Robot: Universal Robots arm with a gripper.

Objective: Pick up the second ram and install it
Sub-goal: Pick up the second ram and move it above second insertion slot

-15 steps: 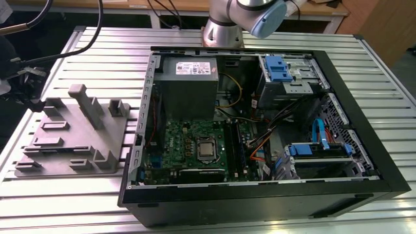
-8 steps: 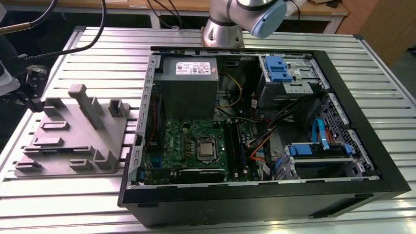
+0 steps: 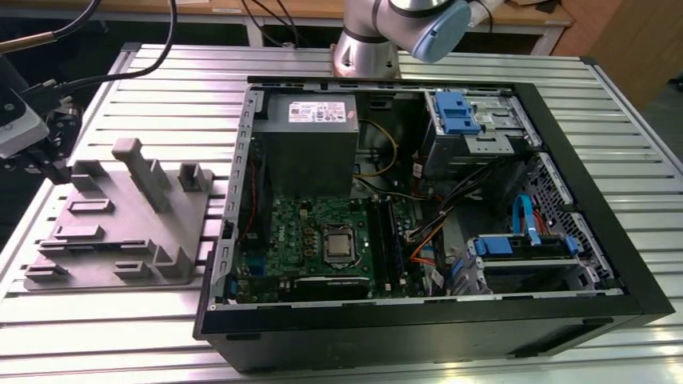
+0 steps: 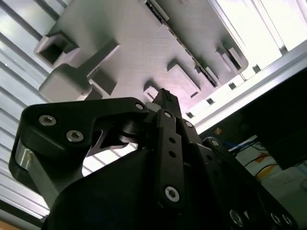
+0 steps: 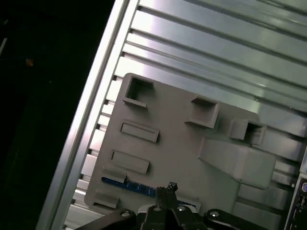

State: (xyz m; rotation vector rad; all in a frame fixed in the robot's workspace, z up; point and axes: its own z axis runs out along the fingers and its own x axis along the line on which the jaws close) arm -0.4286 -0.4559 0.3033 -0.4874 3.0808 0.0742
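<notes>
over the grey tray (image 5: 182, 134), end effector (image 5: 171, 187) hides part of the second ram (image 5: 129, 185); its grip is empty

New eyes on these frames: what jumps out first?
The open computer case dominates the exterior view, lying on the slatted metal table with its green motherboard exposed. On the exterior view's left sits a grey fixture tray. In the first wrist view the gripper hangs close to the second ram, a thin blue-edged board lying in that tray.
</notes>
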